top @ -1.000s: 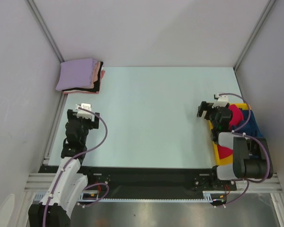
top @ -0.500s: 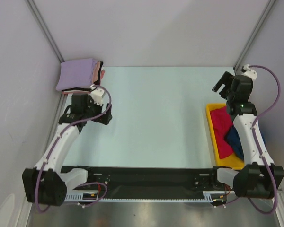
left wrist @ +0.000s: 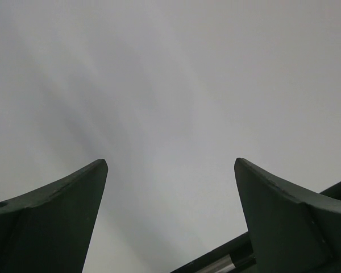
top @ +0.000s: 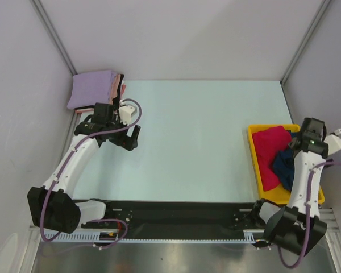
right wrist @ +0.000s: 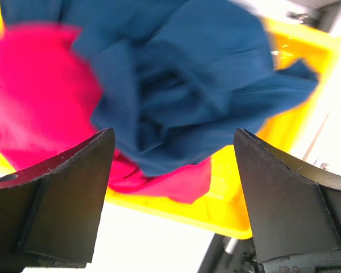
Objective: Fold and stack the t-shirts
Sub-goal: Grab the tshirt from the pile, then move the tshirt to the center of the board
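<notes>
Stack of folded cloth t-shirts [top: 94, 91] in far-left corner of pale green table [top: 187, 142] — lavender on top, pink and black edges beneath. Left gripper [top: 132, 136] near stack, not touching. Yellow plastic tray [top: 252, 136] at right holds crumpled crimson t-shirt [top: 270, 145] and navy t-shirt [top: 283, 164] — right arm [top: 304, 170] above them.

The pale mint table [top: 193, 142] carries two things, well apart. At about 10 o'clock, in its far left corner, lies a stack of folded t-shirts [top: 94, 89], lavender on top with black and pink edges showing beneath. At about 4 o'clock, along the right edge, sits a yellow tray [top: 254, 153] holding a crumpled crimson shirt [top: 271, 145] and navy shirt [top: 283, 164].
</notes>
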`<move>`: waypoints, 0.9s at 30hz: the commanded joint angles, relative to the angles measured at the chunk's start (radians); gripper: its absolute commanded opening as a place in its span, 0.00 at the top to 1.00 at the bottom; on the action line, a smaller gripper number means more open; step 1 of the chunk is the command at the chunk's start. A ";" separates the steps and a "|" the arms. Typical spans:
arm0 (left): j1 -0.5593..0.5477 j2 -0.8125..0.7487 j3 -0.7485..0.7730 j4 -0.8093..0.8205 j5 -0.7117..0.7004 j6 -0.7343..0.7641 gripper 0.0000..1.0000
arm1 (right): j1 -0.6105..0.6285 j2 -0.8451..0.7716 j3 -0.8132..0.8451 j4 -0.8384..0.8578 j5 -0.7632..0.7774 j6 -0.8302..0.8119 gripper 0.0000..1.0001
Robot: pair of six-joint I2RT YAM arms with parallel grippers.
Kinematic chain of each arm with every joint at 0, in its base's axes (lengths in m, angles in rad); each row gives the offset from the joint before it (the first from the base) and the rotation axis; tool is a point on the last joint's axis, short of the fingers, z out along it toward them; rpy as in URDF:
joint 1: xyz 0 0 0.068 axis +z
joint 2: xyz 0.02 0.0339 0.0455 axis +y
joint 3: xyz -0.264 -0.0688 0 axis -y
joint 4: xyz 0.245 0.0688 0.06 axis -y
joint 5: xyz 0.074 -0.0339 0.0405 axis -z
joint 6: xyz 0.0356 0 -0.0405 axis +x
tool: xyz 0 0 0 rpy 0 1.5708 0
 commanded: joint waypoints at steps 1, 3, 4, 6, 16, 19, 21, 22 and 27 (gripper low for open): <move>-0.008 -0.015 0.029 0.014 0.067 -0.064 0.00 | -0.095 -0.036 -0.087 -0.011 0.049 0.043 0.11; -0.014 -0.014 0.032 0.025 0.064 -0.072 0.00 | -0.198 -0.004 -0.126 0.052 -0.049 0.026 0.13; -0.016 -0.014 0.033 0.024 0.052 -0.072 0.00 | -0.221 0.010 -0.135 0.064 -0.076 0.013 0.16; -0.019 -0.017 0.045 0.019 0.041 -0.061 0.00 | -0.244 0.042 -0.141 0.098 -0.116 -0.010 0.22; -0.019 -0.023 0.081 0.019 0.010 -0.058 0.00 | -0.234 -0.102 -0.014 0.102 -0.150 -0.117 1.00; -0.019 -0.019 0.104 0.022 0.007 -0.064 0.00 | -0.120 -0.094 0.209 0.040 0.014 -0.145 1.00; -0.019 -0.017 0.114 0.030 0.009 -0.066 0.00 | 0.005 -0.099 0.356 0.067 0.065 -0.175 1.00; -0.019 -0.017 0.114 0.033 0.007 -0.064 0.00 | 0.051 -0.100 0.400 0.083 0.090 -0.186 1.00; -0.019 -0.019 0.136 0.057 -0.022 -0.055 0.00 | 0.389 -0.015 0.636 0.204 0.078 -0.275 1.00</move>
